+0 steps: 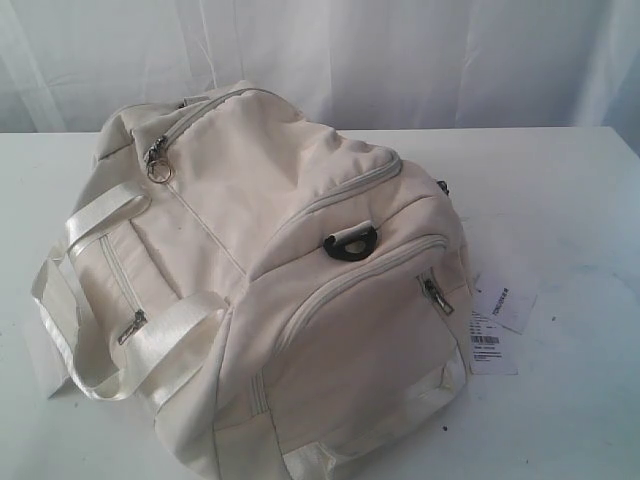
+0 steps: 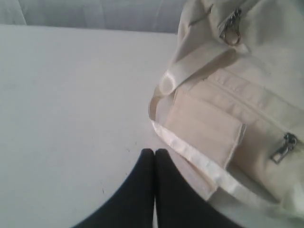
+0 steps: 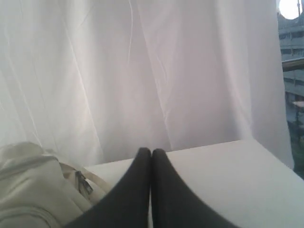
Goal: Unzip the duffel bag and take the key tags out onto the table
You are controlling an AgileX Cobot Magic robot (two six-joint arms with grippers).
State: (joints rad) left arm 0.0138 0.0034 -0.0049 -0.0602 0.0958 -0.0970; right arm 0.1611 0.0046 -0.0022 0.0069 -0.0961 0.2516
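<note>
The cream-white duffel bag [image 1: 290,290] lies on the white table [image 1: 570,200], all its zippers closed. A metal zip pull with a ring [image 1: 157,160] hangs at its far left end, and a black D-ring [image 1: 351,243] sits on top. The key tags are out of view. Neither gripper shows in the exterior view. My left gripper [image 2: 154,152] is shut and empty, just off the bag's handle strap [image 2: 199,161] and side pocket [image 2: 237,109]. My right gripper [image 3: 151,152] is shut and empty, beside a corner of the bag [image 3: 28,190].
A white paper barcode tag [image 1: 497,325] lies on the table at the bag's right. Satin handles [image 1: 90,300] loop out over the table at the left. A white curtain [image 1: 400,60] hangs behind the table's far edge.
</note>
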